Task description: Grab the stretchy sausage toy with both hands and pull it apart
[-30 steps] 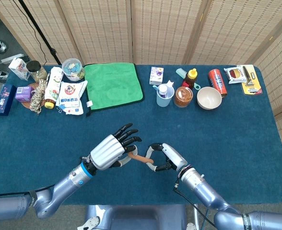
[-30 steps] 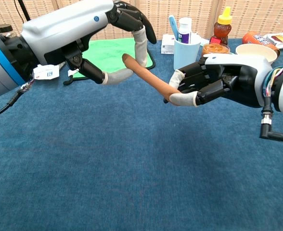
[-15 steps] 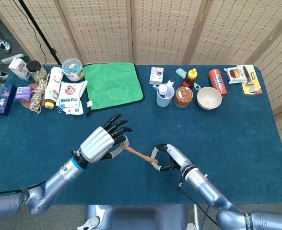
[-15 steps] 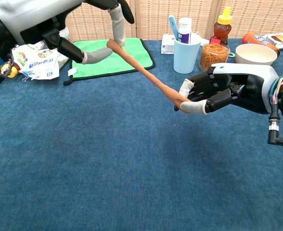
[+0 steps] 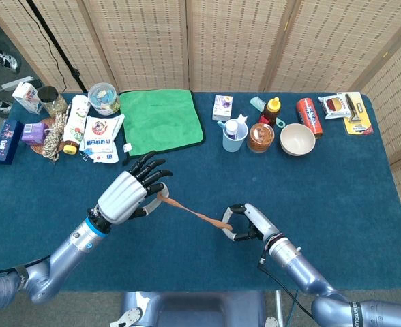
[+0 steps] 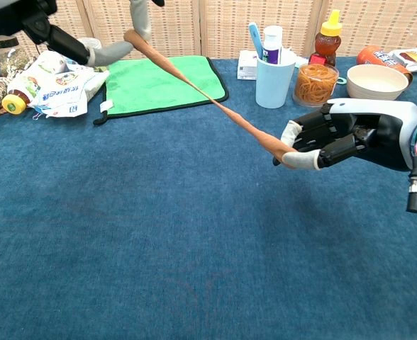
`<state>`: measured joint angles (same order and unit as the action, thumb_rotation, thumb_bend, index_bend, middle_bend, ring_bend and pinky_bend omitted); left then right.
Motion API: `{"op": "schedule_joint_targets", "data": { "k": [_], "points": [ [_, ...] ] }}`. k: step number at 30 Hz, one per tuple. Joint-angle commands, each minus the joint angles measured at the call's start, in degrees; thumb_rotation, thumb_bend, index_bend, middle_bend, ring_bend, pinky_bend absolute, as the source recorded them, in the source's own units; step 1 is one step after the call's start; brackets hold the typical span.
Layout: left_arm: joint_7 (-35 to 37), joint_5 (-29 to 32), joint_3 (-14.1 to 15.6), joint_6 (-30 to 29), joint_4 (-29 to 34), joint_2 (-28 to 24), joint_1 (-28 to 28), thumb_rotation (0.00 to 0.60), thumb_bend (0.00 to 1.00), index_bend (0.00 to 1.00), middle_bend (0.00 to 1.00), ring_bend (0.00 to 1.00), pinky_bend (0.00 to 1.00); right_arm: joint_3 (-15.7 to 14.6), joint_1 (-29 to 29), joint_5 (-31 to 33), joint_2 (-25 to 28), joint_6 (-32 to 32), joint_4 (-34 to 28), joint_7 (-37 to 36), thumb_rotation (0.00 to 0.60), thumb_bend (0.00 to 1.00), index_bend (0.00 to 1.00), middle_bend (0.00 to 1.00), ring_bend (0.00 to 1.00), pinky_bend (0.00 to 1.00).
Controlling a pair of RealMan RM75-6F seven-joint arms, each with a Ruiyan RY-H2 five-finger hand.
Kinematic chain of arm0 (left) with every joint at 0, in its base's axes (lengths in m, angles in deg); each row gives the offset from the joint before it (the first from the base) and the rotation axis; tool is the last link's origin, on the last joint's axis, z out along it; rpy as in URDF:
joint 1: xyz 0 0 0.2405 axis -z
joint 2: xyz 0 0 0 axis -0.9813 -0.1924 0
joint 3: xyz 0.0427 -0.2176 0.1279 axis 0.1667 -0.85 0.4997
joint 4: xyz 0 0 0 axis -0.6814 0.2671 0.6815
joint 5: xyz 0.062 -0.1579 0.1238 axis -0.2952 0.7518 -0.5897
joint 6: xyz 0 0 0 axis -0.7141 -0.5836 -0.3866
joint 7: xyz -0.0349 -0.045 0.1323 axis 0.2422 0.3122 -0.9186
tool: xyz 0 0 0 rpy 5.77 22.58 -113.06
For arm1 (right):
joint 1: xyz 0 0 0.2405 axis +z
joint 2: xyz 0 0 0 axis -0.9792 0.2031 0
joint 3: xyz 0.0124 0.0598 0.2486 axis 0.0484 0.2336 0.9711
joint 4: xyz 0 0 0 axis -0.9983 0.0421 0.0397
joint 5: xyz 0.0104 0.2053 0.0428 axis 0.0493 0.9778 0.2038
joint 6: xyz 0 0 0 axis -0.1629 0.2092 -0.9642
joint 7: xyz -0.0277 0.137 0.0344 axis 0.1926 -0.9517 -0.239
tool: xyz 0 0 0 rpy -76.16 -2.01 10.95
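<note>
The stretchy sausage toy (image 5: 190,212) is a thin orange-brown strand drawn taut above the blue table, running from upper left to lower right (image 6: 208,100). My left hand (image 5: 129,194) pinches its left end, other fingers spread; in the chest view only part of it shows at the top left. My right hand (image 5: 248,223) grips the right end between thumb and curled fingers (image 6: 340,138). Both hands hover above the cloth.
A green mat (image 5: 161,121) lies behind the left hand. Snack packets and a bottle (image 5: 71,126) sit at the far left. A blue cup (image 6: 275,71), a jar (image 6: 317,79), a bowl (image 6: 377,79) and a honey bottle (image 6: 326,39) line the back.
The hands have drawn apart, left hand up and to the left, right hand to the right. The sausage toy has grown much longer and thinner between them.
</note>
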<state>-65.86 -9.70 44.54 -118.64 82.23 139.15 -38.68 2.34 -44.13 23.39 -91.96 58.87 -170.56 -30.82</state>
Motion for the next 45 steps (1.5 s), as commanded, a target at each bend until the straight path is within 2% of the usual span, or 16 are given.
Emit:
{"op": "schedule_joint_targets", "data": {
  "k": [1,22,28,45],
  "points": [
    [0.5,0.3,-0.3,-0.8,-0.3,-1.3,-0.6,0.6,0.39,0.81,0.29,0.13,0.0,-0.1,-0.3,-0.1,0.2,-0.2,0.4,-0.5,0.6,0.59,0.79,0.42,0.21,0.08],
    [3.0,1.6,-1.4,-3.3,-1.6,-6.1,-2.9,0.6,0.39,0.81,0.29,0.12,0.0,0.0,-1.7,-0.9,0.7,-1.5,3.8,-3.4,0.6,0.59,0.79,0.42,0.22,0.08],
    [3.8,3.2,-2.8,-4.4,-1.3,-7.4,-3.5,0.6,0.39,0.81,0.29,0.12,0.0,0.2,-2.1,-1.4,0.9,-1.6,4.2,-4.2,0.6,0.6,0.79,0.42,0.22,0.08],
    [5.1,5.5,-4.4,-5.4,-2.7,-9.2,-4.9,0.6,0.39,0.8,0.29,0.12,0.0,-0.2,-3.5,-1.5,1.4,-1.2,4.6,-4.9,0.6,0.59,0.79,0.42,0.22,0.08]
  ]
}}
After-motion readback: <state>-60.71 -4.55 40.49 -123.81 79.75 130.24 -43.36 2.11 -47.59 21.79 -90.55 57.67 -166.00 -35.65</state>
